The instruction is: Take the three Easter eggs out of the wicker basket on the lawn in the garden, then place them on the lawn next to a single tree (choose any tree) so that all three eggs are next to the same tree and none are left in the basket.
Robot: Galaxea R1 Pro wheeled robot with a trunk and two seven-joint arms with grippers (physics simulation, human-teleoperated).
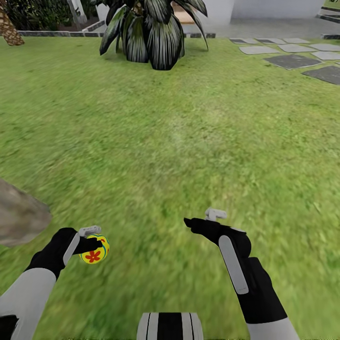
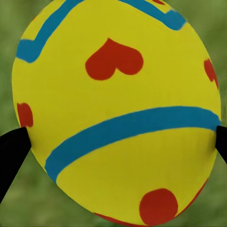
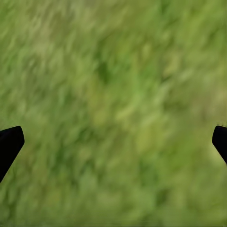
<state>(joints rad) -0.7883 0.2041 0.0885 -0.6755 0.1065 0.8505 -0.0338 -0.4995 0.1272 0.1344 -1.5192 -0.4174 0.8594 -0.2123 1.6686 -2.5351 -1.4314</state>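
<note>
— Well, what is cut off at the far left?
— A pale grey-brown mottled tree trunk (image 1: 19, 215) is seen at the left edge of the head view, cropped so that only its rounded base on the lawn (image 1: 179, 137) shows. A scaly brown trunk (image 1: 9, 28) is clipped by the upper left corner.

— And the left gripper?
— The left gripper (image 1: 94, 244) is clamped on an Easter egg (image 1: 95, 250), held above the grass just beside the tree trunk. The egg's upper part is covered by the black fingers in the head view. In the left wrist view the Easter egg (image 2: 118, 113) is pressed between two black fingertips (image 2: 12, 151), its upper end cropped. A smooth yellow shell is shown, crossed by blue bands and dotted with red heart-like petals.

— What lies further right?
— A low plant with broad dark leaves (image 1: 151, 28) is set at the top, its crown cut off. The right gripper (image 1: 203, 219) is held with its fingers apart over bare, blurred grass; nothing is gripped. Flat grey stepping stones (image 1: 293, 59) are laid at the upper right, partly cropped.
</note>
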